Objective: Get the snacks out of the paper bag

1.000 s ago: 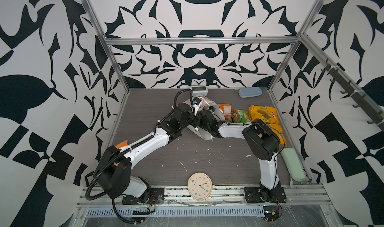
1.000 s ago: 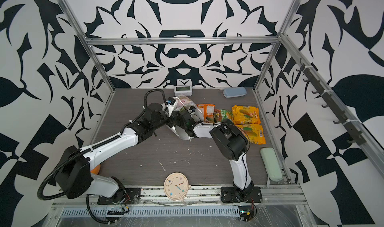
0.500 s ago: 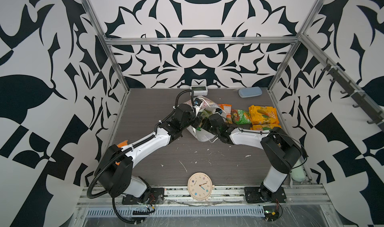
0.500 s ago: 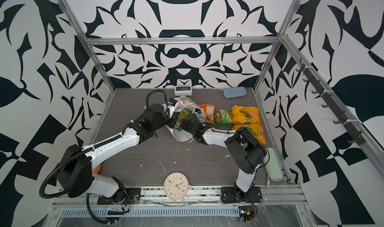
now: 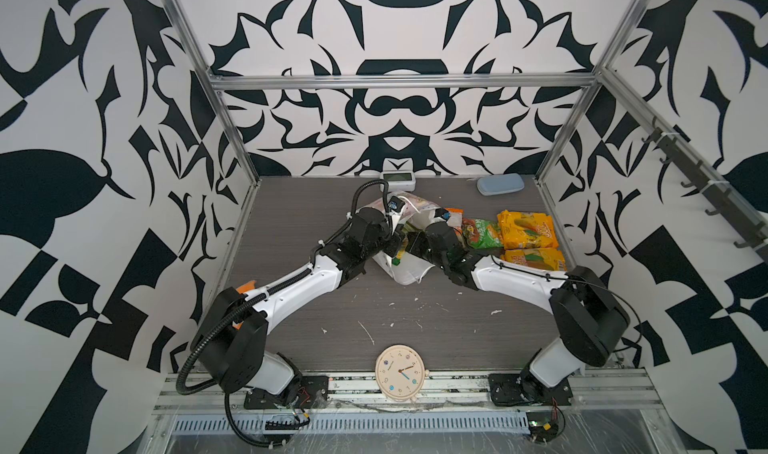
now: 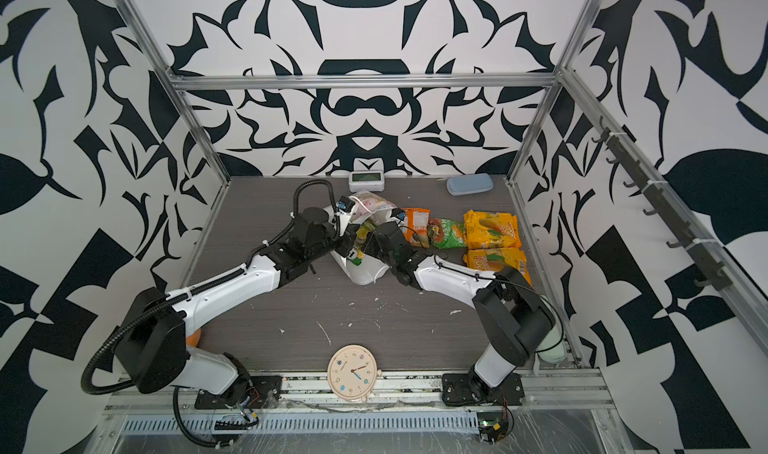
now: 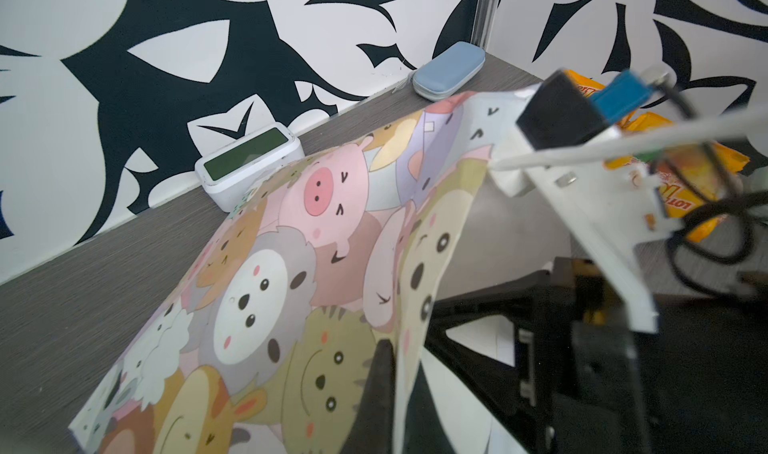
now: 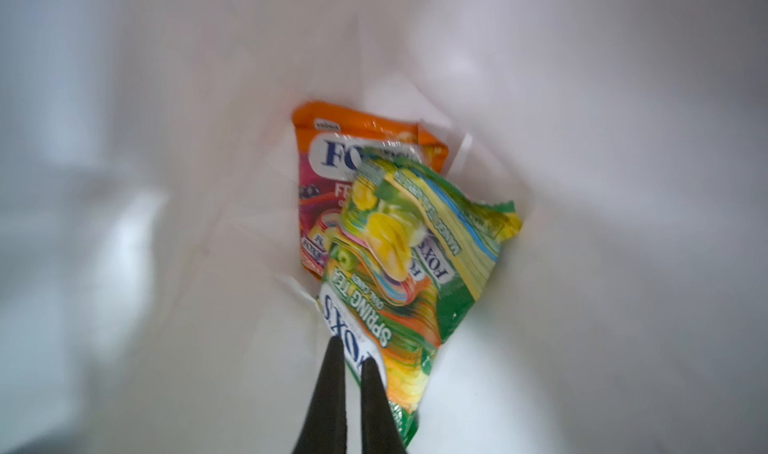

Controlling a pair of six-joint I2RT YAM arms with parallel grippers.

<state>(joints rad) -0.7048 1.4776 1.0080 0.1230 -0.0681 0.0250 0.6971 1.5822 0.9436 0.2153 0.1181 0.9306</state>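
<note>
**White paper bag pinched at the rim, two packets inside**

Paper walls fill the right wrist view, which is blurred. The right hand has only its fingertips inside the bag. Its two black fingers are pressed almost together above the near edge of a green FOX'S packet, at the white logo. An orange FOX'S packet lies beyond it against the bag's bottom, partly covered by the green one.

The left hand is pressed together on the bag's rim. In the left wrist view one dark finger lies on the outside of the wide side, which is printed with pastel animal faces. The other finger shows just right of the rim, on the inner side of the paper.

In both top views the bag sits tilted and creased on the grey surface, toward the back. The two forearms meet over it.

Four more snacks lie on the surface to the bag's right. An orange packet is nearest the bag, and a green packet touches it. Further right is a yellow-orange packet, with a second yellow-orange packet just in front of it.

A round clock lies at the front edge. A white digital clock stands against the back wall, and a blue case lies near the back right corner.
</note>
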